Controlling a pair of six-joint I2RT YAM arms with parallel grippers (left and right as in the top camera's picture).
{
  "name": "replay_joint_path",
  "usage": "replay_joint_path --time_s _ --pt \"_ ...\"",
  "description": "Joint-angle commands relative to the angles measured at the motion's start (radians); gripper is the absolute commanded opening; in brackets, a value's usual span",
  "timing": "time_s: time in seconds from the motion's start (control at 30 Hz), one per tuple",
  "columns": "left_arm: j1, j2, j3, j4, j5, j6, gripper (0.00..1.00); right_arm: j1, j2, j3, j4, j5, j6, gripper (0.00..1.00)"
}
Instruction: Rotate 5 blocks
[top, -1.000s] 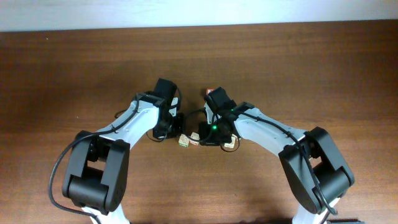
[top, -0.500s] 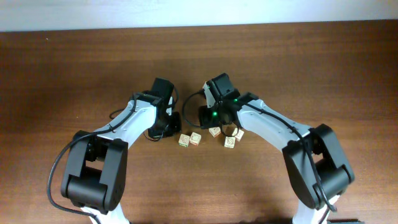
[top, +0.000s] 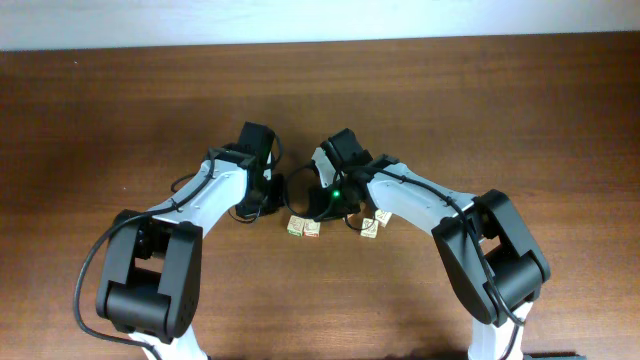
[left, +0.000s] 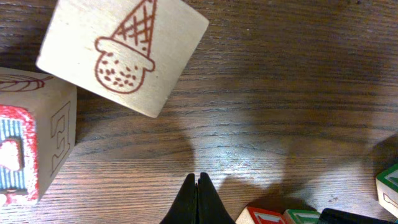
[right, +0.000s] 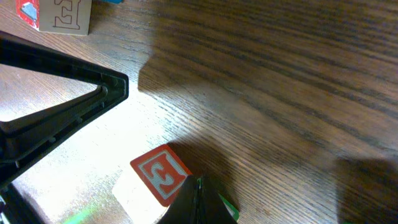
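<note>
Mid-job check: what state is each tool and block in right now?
Left tool: shut, empty.
Right tool: shut, tips at the red-letter block's edge, not gripping it.
Red-letter block: on the table, ungrasped.
Ice-cream block: on the table, free.

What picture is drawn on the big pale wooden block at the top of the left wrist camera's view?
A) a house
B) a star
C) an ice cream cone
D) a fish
C: in the left wrist view the pale block bears a reddish-brown line drawing of an ice cream cone, seen upside down with the waffle cone pointing up.
</note>
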Motion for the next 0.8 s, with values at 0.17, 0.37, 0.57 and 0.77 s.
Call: replay_joint_path --time_s 0.17,0.37,0.57,0.77 --pt "0.003 0.0 -0.006 -0.009 -0.003 -0.013 0.0 -0.047 -0.021 0.064 -0.052 0.01 -0.013 0.04" --pt "0.0 0.0 -0.014 -0.121 0.015 -0.013 0.0 -0.101 -0.085 0.105 -0.314 0.037 0.017 0.04" --pt "-0.033 0.0 -0.024 -0.09 0.014 -0.013 0.0 0.011 -0.08 0.02 -0.328 0.174 0.122 0.04" --pt "-0.069 0.0 -0.024 -0.064 0.026 -0.013 0.0 0.047 -0.08 0.005 -0.265 0.195 0.259 0.04"
